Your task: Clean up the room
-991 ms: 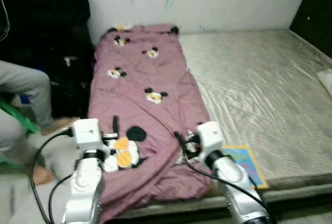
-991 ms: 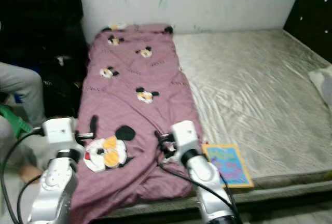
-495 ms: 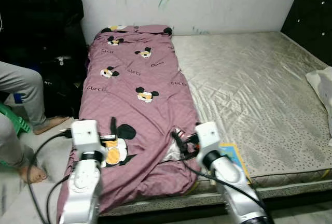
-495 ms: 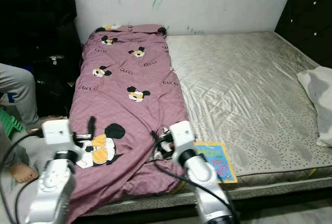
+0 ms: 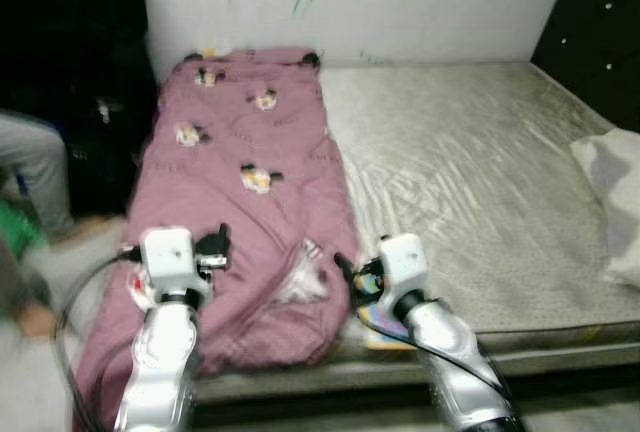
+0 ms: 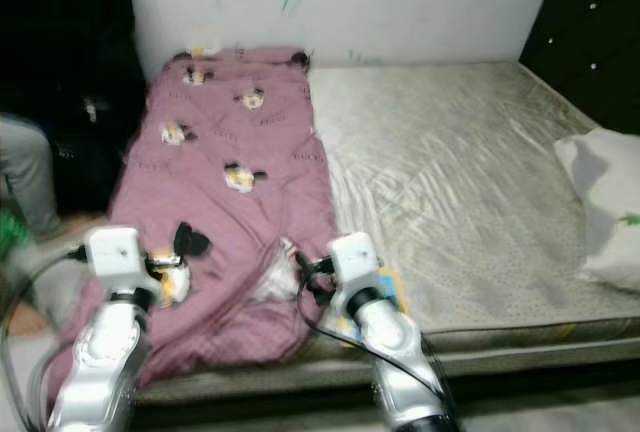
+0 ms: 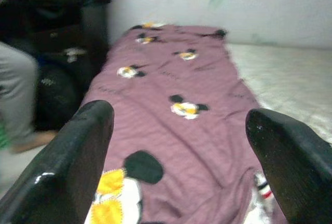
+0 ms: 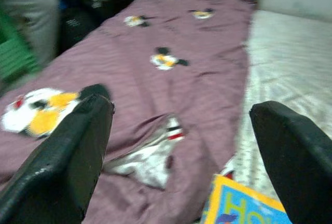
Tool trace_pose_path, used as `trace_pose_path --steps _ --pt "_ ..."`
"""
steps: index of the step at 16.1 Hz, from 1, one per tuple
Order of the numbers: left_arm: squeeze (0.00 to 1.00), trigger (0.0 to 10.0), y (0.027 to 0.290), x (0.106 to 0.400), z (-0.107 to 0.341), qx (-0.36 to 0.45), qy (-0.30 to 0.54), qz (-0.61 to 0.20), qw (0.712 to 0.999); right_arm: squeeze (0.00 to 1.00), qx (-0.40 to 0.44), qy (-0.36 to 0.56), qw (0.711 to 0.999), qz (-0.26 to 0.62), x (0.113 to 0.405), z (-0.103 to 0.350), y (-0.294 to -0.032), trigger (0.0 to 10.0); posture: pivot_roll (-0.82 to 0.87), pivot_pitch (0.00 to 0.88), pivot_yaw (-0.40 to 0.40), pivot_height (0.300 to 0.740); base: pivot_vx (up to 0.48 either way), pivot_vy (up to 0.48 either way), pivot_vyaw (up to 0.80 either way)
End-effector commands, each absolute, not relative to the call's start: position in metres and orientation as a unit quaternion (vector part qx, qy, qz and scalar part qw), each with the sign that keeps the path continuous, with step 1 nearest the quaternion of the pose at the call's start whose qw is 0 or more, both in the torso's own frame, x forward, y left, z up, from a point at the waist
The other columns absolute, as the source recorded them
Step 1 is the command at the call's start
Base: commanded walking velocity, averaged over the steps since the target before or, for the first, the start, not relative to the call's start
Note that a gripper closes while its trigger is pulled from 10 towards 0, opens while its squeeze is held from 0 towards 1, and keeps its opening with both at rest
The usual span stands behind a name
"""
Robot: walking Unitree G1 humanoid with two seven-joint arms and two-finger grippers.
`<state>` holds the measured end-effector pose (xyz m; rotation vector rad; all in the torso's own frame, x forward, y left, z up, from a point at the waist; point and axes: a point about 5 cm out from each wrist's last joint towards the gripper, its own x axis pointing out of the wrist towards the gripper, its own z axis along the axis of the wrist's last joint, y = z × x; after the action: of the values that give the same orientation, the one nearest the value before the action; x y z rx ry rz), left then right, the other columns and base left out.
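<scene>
Bed (image 5: 480, 152): bare pale mattress, filling the space from the back wall to the near edge.

Blanket (image 5: 250, 182): mauve, cartoon-mouse print, laid in a long strip along the bed's left edge from the back-left corner to the near-left corner. Its near end is rumpled, with a pale lining (image 8: 142, 159) turned out, and part of it droops over the left edge.

Pillow (image 6: 600, 207): pale, at the bed's right edge.

Person: grey-trousered leg (image 5: 35, 167) on the floor beside the bed's left edge, near the blanket's overhang.

Book (image 8: 249, 208): yellow-bordered, blue cover, lying flat at the near edge just beside the blanket's crumpled end.

Left end effector (image 7: 187, 162): released, fingers spread wide, hovering above the blanket's near-left part.

Right end effector (image 8: 181, 151): likewise released, above the turned-out lining, with the book just beside it.

Step in hand, as judged: moving to the right along the bed, with both grippers open and empty. Advice: if the blanket is to be taken up, pinch each side of the near hem through all layers, lift evenly with both arms, keep the cloth clear of the book, and mind the person's leg.
</scene>
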<state>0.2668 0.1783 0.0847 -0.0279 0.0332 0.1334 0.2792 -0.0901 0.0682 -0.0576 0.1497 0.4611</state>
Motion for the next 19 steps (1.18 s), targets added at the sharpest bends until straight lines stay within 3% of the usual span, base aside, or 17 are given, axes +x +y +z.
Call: trace_pose_path --steps 1,12,16,19 --pt "0.00 10.0 0.1760 0.2694 0.0865 -0.012 0.013 0.061 0.998 0.00 -0.033 0.068 0.971 0.226 0.2815 0.0710 -0.0916 10.0 0.01 0.000 -0.006 0.740 0.000 -0.364 0.00" --pt "0.00 10.0 0.1742 0.2690 0.0859 -0.015 0.014 0.060 0.998 0.00 -0.032 0.068 0.971 0.228 0.2809 0.0704 -0.0922 10.0 0.02 0.000 -0.008 0.740 0.000 -0.364 0.38" --pt "0.00 10.0 0.1739 0.2697 0.0860 -0.016 0.014 0.060 0.998 0.00 -0.031 0.069 0.971 0.227 0.2817 0.0705 -0.0927 10.0 0.01 0.000 -0.010 0.740 0.000 -0.362 0.00" --pt "0.00 10.0 0.1723 0.2691 0.0902 -0.033 -0.006 0.045 0.998 0.00 -0.030 0.069 0.971 0.225 0.2822 0.0706 -0.0924 10.0 0.01 0.000 -0.008 0.740 0.000 0.000 0.00"
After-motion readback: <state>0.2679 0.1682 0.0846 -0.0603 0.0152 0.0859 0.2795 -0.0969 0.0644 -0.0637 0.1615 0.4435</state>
